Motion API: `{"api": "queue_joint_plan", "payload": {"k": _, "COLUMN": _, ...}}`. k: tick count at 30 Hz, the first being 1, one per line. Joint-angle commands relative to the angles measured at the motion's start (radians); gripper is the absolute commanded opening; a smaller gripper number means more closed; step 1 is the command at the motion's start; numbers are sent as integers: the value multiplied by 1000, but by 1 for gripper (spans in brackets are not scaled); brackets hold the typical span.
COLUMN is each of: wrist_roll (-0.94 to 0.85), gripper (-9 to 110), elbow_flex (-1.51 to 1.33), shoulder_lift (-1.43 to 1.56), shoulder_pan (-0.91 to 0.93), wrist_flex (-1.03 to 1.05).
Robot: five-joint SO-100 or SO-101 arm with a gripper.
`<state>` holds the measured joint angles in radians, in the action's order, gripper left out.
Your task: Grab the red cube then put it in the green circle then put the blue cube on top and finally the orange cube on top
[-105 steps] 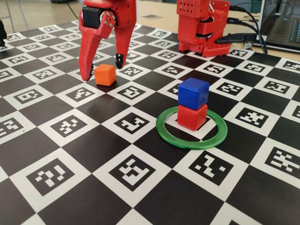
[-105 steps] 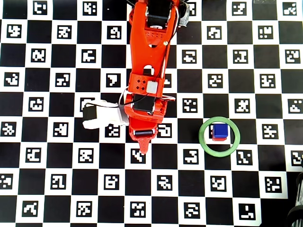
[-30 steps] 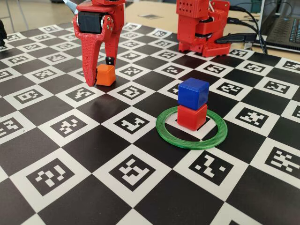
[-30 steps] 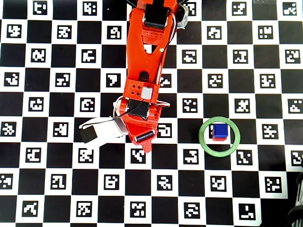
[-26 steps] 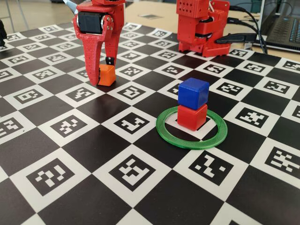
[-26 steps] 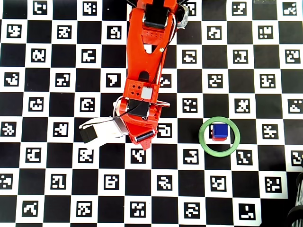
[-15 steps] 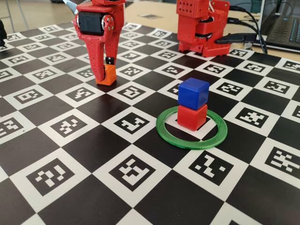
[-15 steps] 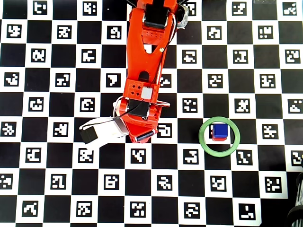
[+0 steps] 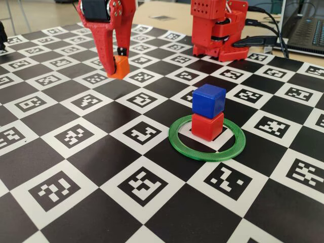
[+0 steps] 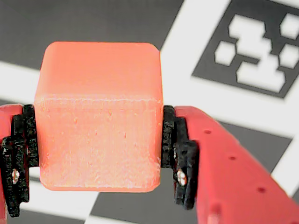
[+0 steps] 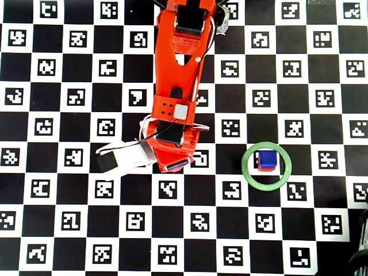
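1. The fixed view looks low and obliquely across the black-and-white checkered marker board point(image 9: 101, 152) toward the red arm base point(image 9: 217, 30)
2. The overhead view looks straight down; both share the flat green plastic ring point(image 11: 266, 165)
3. The wrist view sits very close above the board

This looks like a robotics lab or a test bench. The table is covered by a black and white checkerboard mat with printed square marker codes point(image 9: 76, 136). At the back stand a dark open laptop computer point(image 9: 306, 33) and several black cables point(image 9: 266, 23).
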<state>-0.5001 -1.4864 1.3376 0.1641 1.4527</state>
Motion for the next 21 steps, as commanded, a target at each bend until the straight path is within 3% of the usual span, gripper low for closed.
{"api": "queue_joint_plan", "payload": {"k": 1, "wrist_roll": 83, "gripper": 5, "elbow_flex": 169, "shoulder_lift": 109, "shoulder_pan": -34, "wrist_flex": 149}}
{"api": "queue_joint_plan", "payload": {"k": 11, "wrist_roll": 256, "gripper": 5, "elbow_flex": 348, "shoulder_lift": 147, "shoulder_pan": -121, "wrist_flex": 368}}
{"api": "queue_joint_plan", "payload": {"k": 21, "wrist_roll": 469, "gripper": 5, "elbow_flex": 344, "shoulder_lift": 193, "shoulder_pan": -253, "wrist_flex": 388}}
